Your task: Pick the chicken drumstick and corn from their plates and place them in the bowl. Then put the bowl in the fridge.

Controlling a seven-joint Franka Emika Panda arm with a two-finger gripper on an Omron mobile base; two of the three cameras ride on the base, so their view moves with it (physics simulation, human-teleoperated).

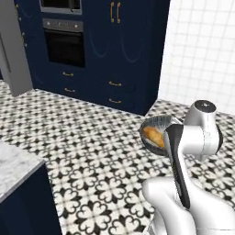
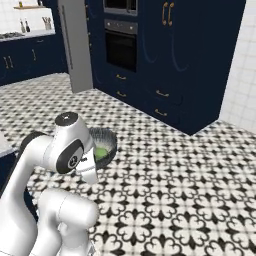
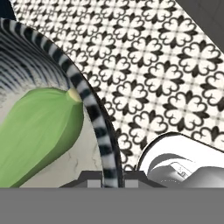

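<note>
The dark speckled bowl (image 1: 157,125) hangs in the air above the patterned floor, right in front of my arm. The golden-brown chicken drumstick (image 1: 153,136) lies inside it. The green corn (image 3: 39,131) lies in it too, against the pale inner wall, and shows again in the right base view as the corn (image 2: 101,152). My gripper (image 3: 111,177) is shut on the bowl's striped rim (image 3: 94,116), which runs down between the two finger tips. The grey fridge (image 2: 75,45) stands ahead to the left, its door (image 1: 11,50) seen edge-on. The plates are out of view.
Navy cabinets with a built-in oven (image 1: 64,43) fill the wall ahead, next to the fridge. A white tiled wall (image 1: 202,50) stands at the right. The corner of a marble-topped counter (image 1: 13,170) juts in at my lower left. Patterned floor (image 2: 175,165) lies open ahead.
</note>
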